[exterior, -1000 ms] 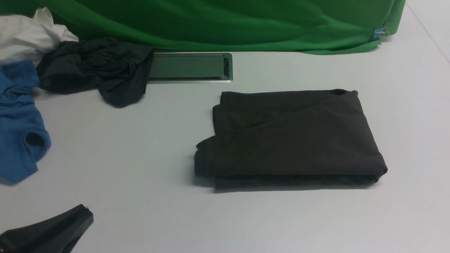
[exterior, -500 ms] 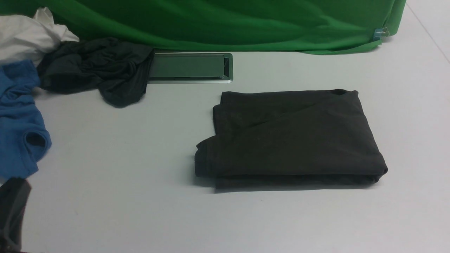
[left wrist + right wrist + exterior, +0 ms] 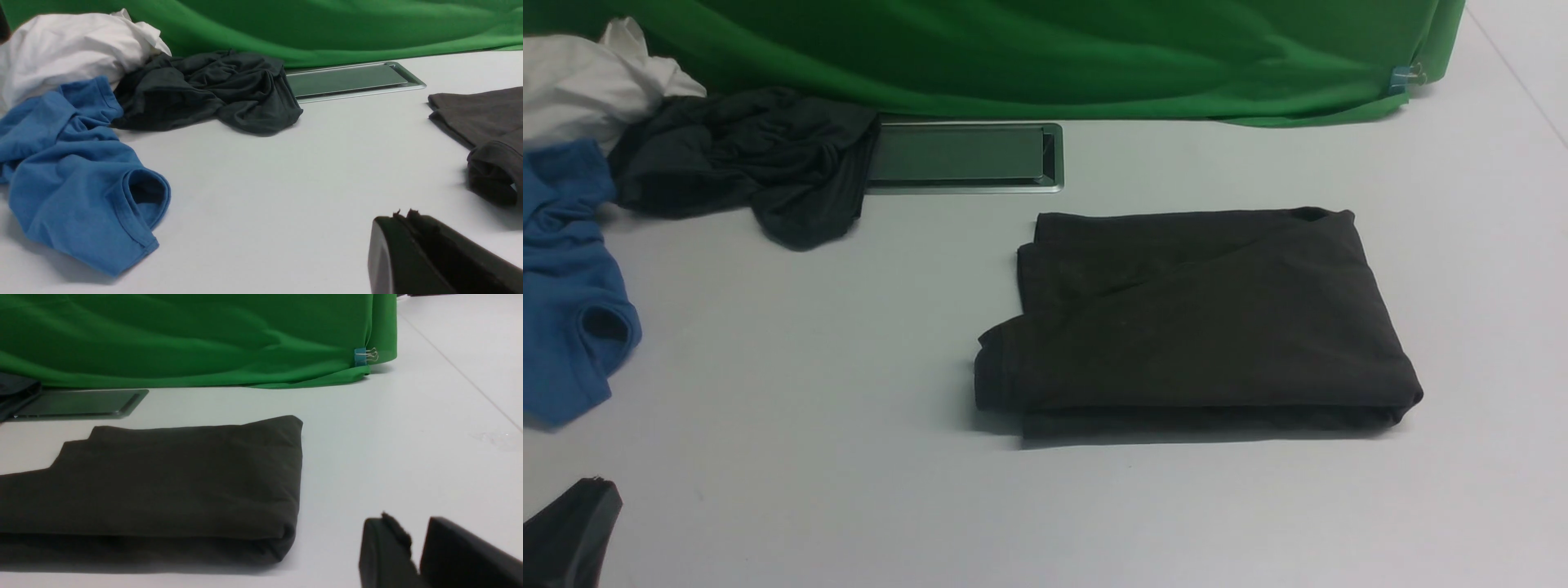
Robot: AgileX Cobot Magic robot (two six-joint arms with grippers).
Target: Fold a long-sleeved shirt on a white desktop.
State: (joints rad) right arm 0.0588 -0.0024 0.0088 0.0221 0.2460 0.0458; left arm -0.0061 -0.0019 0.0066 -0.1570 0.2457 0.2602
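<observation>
One shirt [image 3: 1201, 318] lies folded into a thick rectangle on the desktop [image 3: 849, 425], nearer than the hatch [image 3: 964, 155] and off to its right, clear of its frame. Fold edge faces the robot; layered edges step out on the side toward the hatch. Nothing touches it.

Left of the hatch: a grey-teal garment [image 3: 743, 163] bunched up, its edge overlapping the hatch's left end. Further left of that, a white cloth [image 3: 588, 82] and a blue shirt [image 3: 564, 286], all crumpled together in one heap. Green backdrop [image 3: 1045, 49] hangs just behind the hatch, with a blue clip [image 3: 1401, 77] at its far right corner.

Left gripper [image 3: 402, 216] well above bare desktop, well nearer than the hatch, fingers pressed together, empty. Right gripper [image 3: 414, 531] seen only in its wrist view, beside the shirt's right fold corner, not touching it; a narrow gap shows between the fingers, nothing in it.
</observation>
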